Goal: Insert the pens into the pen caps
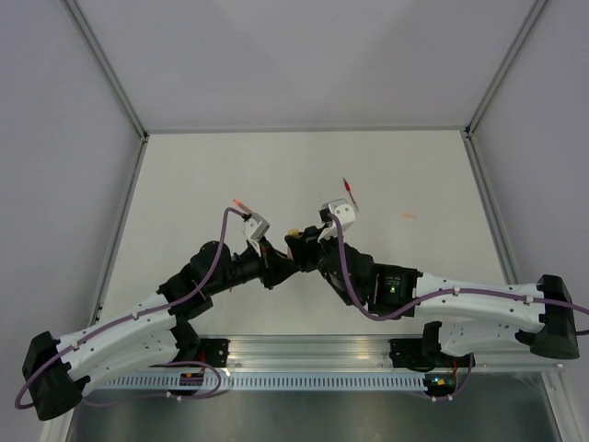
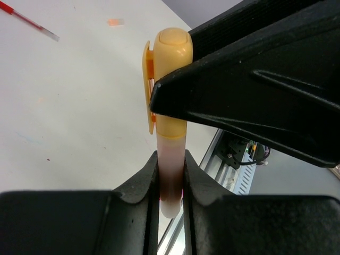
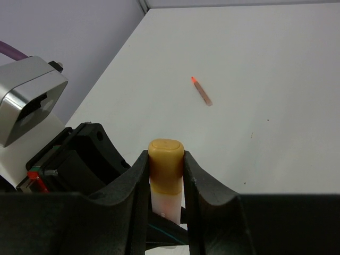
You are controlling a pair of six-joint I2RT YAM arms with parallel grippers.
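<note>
Both arms are reached inward from the near edge, so that the wrists are brought together above the near middle of the desk point(image 1: 230, 166). The left arm point(image 1: 138, 322) is angled up to the right and the right arm point(image 1: 460, 299) up to the left. The left gripper point(image 1: 276, 261) and the right gripper point(image 1: 299, 247) are met tip to tip.

The orange pen point(image 2: 171, 183) is held off the desk between the two grippers. In the left wrist view its pale barrel is clamped between the left fingers point(image 2: 146, 180), which are closed tight on it. The orange cap point(image 2: 171, 58), with its clip on the left side, is seen seated over the far end of the barrel. The right gripper's black finger is pressed against the cap from the right.

In the right wrist view the right fingers point(image 3: 137, 180) are closed on the cap from both sides. The pale barrel is seen just below the cap's rim.

The red pen point(image 1: 349, 191) is left lying on the desk beyond the grippers, apart from both. A small pale orange stub point(image 1: 409, 215) is lying well to its right. A short reddish stick point(image 1: 241, 203) with a bright tip is lying beyond the left wrist; what it is cannot be told.
</note>
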